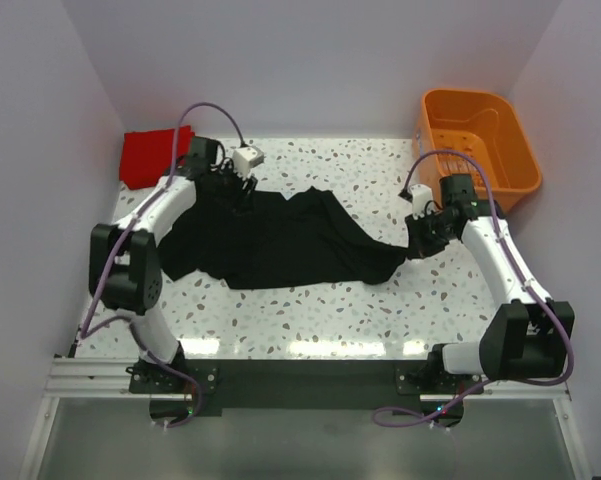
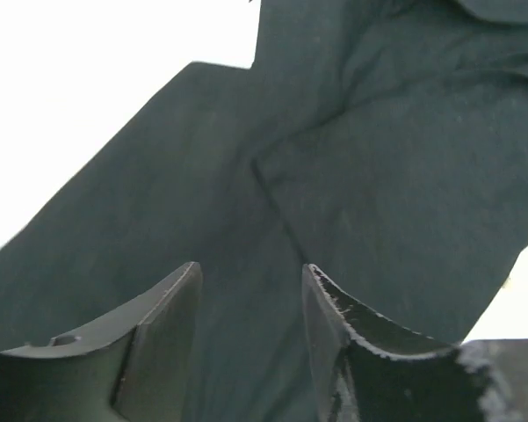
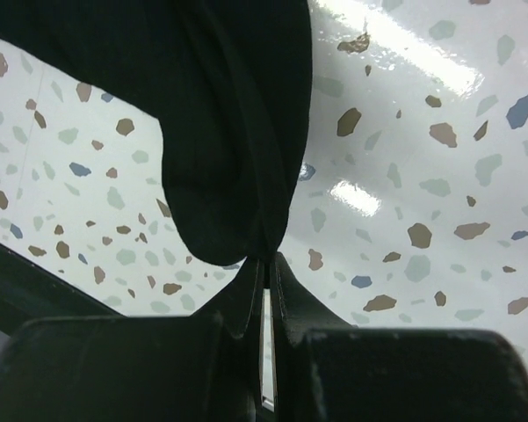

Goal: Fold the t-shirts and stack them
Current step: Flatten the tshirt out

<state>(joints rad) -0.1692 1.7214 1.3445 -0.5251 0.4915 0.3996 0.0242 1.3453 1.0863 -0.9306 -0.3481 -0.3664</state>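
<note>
Black t-shirt (image 1: pixel 280 245): sprawled and rumpled across the middle of the table (image 1: pixel 320 310), with its right end drawn out to a point toward the right edge.
Red t-shirt (image 1: pixel 150 155): a neat folded rectangle in the far left corner, likely the base of the stack.
Right gripper (image 1: pixel 417 245): clamped tight on that drawn-out tip of the black t-shirt, cloth pinched between the fingers.
Left gripper (image 1: pixel 242 190): jaws parted over the shirt's far left part, with nothing between them.
Handling: light, limp cloth, I'd judge. It will sag, drag and crease rather than hold a shape.
Where to grip: pinch at a hem or shoulder corner — one on each side — and keep the fabric taut between the arms.
Orange basket (image 1: pixel 525 165): far right corner, clear of the cloth.
</note>
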